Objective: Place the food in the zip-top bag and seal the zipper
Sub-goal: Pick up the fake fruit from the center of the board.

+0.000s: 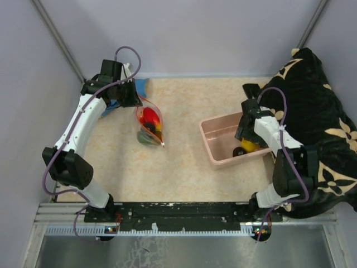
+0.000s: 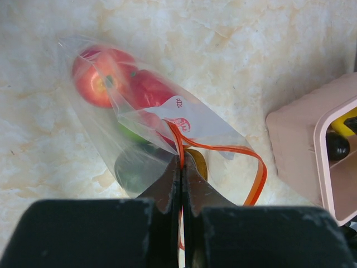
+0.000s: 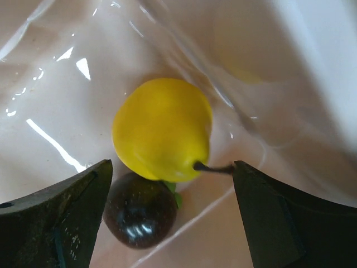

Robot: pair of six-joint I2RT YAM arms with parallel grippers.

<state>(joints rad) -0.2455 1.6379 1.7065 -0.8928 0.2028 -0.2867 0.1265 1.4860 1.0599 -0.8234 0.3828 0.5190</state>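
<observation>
Your yellow fruit (image 3: 162, 129) sits in the pink tub (image 1: 207, 142), straight below the right gripper (image 3: 172, 170), whose jaws stand wide either side. The left gripper (image 2: 182, 167) pinches the bag (image 2: 206, 125) mouth by its zipper (image 2: 223, 148), well apart leftward.

Open tabletop (image 1: 189, 162) between zip-top bag (image 1: 150, 125) and pink tub (image 1: 215, 151): wide lane, 12 to 6. From bag: tub at 3, blue cloth (image 1: 140, 86) and left arm (image 1: 83, 120) at 11. Tub walls hem right gripper (image 3: 172, 167); yellow fruit (image 3: 162, 128) and dark fruit (image 3: 139, 212) sit between its spread fingers (image 3: 56, 223). At tub's 3 o'clock side, black patterned cloth (image 1: 318, 128) crowds in.
</observation>
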